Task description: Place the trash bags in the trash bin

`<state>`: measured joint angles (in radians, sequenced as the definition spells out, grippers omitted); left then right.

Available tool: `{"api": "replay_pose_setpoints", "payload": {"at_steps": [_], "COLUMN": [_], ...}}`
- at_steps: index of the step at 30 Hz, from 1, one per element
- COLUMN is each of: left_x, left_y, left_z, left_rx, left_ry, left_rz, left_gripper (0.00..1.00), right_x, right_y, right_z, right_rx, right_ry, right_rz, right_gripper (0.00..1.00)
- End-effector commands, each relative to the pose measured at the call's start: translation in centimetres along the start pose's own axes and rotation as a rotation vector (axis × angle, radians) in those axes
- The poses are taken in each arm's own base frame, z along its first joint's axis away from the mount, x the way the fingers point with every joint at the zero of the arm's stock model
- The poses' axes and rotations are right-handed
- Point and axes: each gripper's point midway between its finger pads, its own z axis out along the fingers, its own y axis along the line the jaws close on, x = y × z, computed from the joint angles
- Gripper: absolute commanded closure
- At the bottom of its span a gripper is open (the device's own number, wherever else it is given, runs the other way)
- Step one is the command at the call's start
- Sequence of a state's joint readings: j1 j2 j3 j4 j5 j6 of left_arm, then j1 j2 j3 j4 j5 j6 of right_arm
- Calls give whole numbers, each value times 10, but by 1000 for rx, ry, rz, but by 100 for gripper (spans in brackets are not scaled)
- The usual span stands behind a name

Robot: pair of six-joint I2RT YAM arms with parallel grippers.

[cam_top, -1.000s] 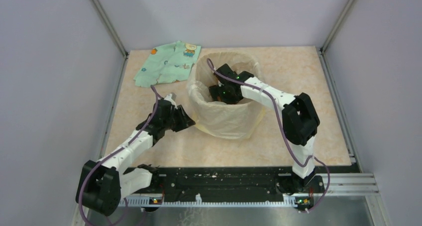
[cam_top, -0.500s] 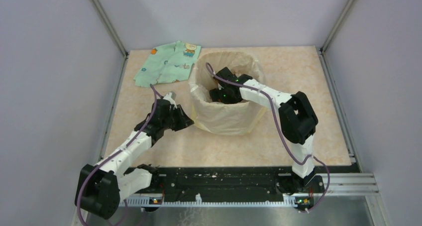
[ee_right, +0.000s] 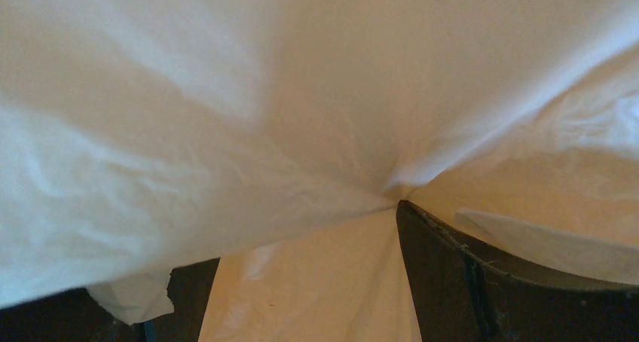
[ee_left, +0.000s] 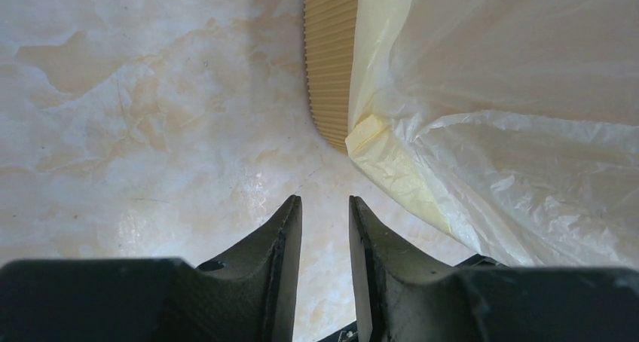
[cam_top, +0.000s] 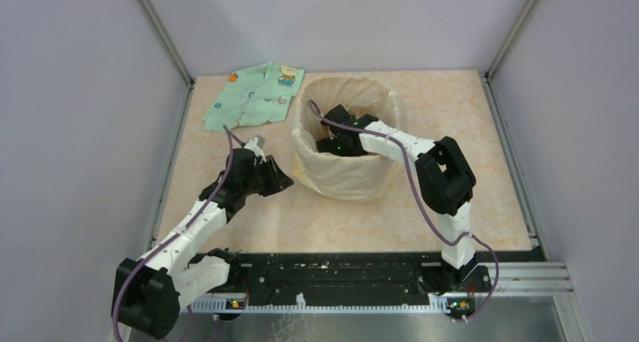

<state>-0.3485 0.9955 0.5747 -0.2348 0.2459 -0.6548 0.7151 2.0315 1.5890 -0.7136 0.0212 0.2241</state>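
Observation:
The trash bin [cam_top: 354, 178] stands mid-table, almost wholly wrapped by the cream-yellowish trash bag [cam_top: 343, 172], which drapes over its rim and down its outside. In the left wrist view a strip of the ribbed orange trash bin [ee_left: 329, 56] shows beside the hanging trash bag [ee_left: 497, 93]. My left gripper [cam_top: 285, 182] [ee_left: 324, 200] hovers low by the bin's left side, narrowly open, nothing between its fingers. My right gripper [cam_top: 335, 141] [ee_right: 301, 229] reaches down inside the bin, open wide, its fingers [ee_right: 460, 274] pressed against the bag film; the left finger is partly covered.
A mint-green patterned cloth [cam_top: 256, 93] lies flat at the back left of the table. Grey walls with metal corner posts [cam_top: 162, 37] close in the table on three sides. The black rail [cam_top: 339, 270] with the arm bases runs along the near edge.
The bin with its bag has shifted slightly back and right. My left gripper has risen a little, its jaws narrowing slightly. The right arm leans further into the bin.

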Motion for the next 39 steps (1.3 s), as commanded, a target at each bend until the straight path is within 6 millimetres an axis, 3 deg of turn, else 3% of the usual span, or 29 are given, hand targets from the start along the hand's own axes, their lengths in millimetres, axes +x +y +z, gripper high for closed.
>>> {"api": "replay_pose_setpoints", "payload": {"at_steps": [1, 19, 28, 39], "left_x": [-23, -42, -56, -57], "left_y": [-23, -35, -43, -41], "left_z": [-11, -19, -26, -43], "left_rx": [58, 62, 46, 35], "left_ry": [-62, -100, -115, -157], "left_rz": [40, 71, 110, 119], "left_gripper": [64, 64, 64, 64], "right_x": [-1, 14, 23, 41], "right_y": [-2, 13, 35, 51], "right_z": [10, 12, -8, -51], "right_rx": [-11, -150, -313, -406], "right_ry": [19, 154, 159, 118], "right_rz": [-19, -198, -274, -331], "right_gripper": [17, 16, 13, 8]}}
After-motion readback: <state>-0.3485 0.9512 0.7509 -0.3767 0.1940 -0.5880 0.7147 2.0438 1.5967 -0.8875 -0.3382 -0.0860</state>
